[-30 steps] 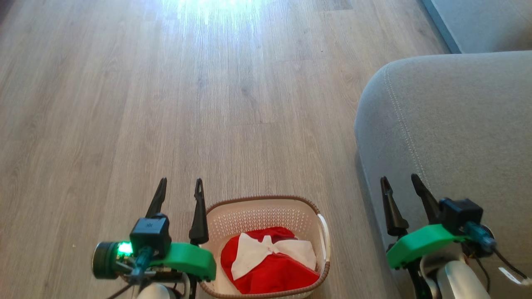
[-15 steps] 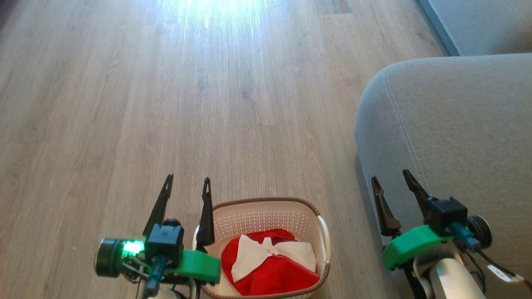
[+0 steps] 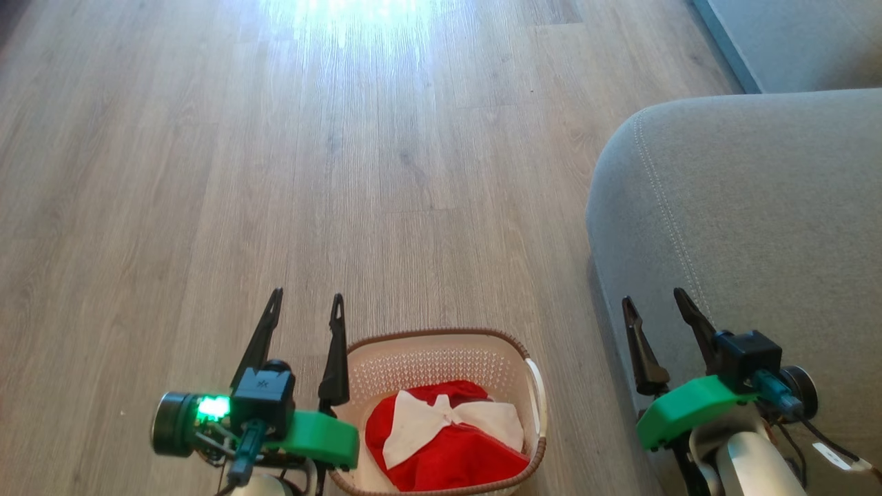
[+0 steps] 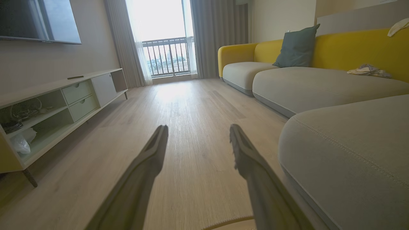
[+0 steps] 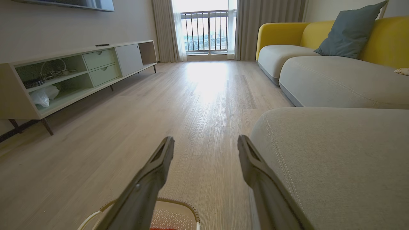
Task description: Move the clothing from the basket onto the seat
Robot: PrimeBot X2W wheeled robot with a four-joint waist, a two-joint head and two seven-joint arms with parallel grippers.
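The cream basket [image 3: 441, 339] with a brown braided rim stands on the floor at the bottom centre of the head view. Red clothing [image 3: 448, 455] with white panels lies bunched inside it. My left gripper [image 3: 306, 300] hangs open just left of the basket, above the floor, with nothing between its fingers. My right gripper [image 3: 653, 297] is open over the left edge of the grey seat [image 3: 751, 227], also holding nothing. In the right wrist view the basket rim [image 5: 179, 204] shows below my open right gripper [image 5: 206, 140]. The left wrist view has my open left gripper [image 4: 198, 128] and the seat [image 4: 348, 150].
Bare wooden floor [image 3: 344, 172] stretches ahead. A low TV cabinet [image 5: 73, 70] lines the left wall. Further grey sofa cushions [image 5: 335, 80] with yellow backs and a teal pillow [image 5: 350, 32] run along the right. A crumpled cloth [image 4: 367, 70] lies on a far cushion.
The left gripper has shifted slightly, and the right one has stayed in place. Both stayed open. The clothing has not moved.
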